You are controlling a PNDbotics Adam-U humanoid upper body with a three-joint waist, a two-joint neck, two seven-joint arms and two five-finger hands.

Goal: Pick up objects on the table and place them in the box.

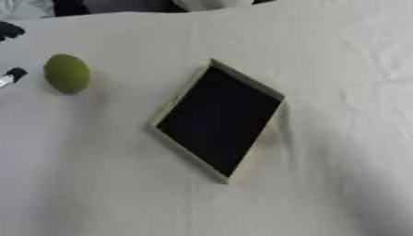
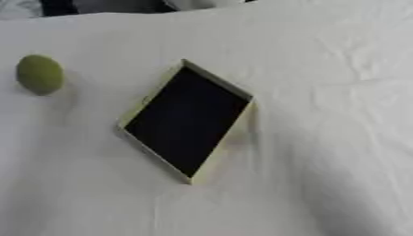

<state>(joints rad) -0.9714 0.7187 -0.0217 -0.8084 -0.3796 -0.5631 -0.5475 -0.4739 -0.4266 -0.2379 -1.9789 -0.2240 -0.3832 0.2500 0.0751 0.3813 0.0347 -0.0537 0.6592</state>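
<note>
Below me the worktop (image 1: 339, 69), draped in a wrinkled white cloth, fills nearly the whole frame, with creases running down its right side.

Just right of centre in the left eye view sits the shallow rectangular box (image 1: 182, 95) with pale yellow-cream walls and a dark, black-looking interior. It is turned so that its corners point toward the top and bottom of the frame, like a diamond, its slightly longer sides running from lower left to upper right. Its interior shows only black; I cannot make out anything lying inside it.

In the upper left of the frame lies a small, rounded olive-green object (image 1: 66, 73), oval and smooth, resting on the cloth well apart from the box, to the box's left.

At the left edge of the left eye view, just beside the green object, a small black-and-white bit (image 1: 11, 76) pokes into the frame, and above it, at the upper left edge, there is a dark rounded shape (image 1: 8, 30). Both are parts of my left gripper.

That hand is open and grasping nothing. My right hand shows in neither view, so I cannot tell whether it is released, clenched or grasping anything.
</note>
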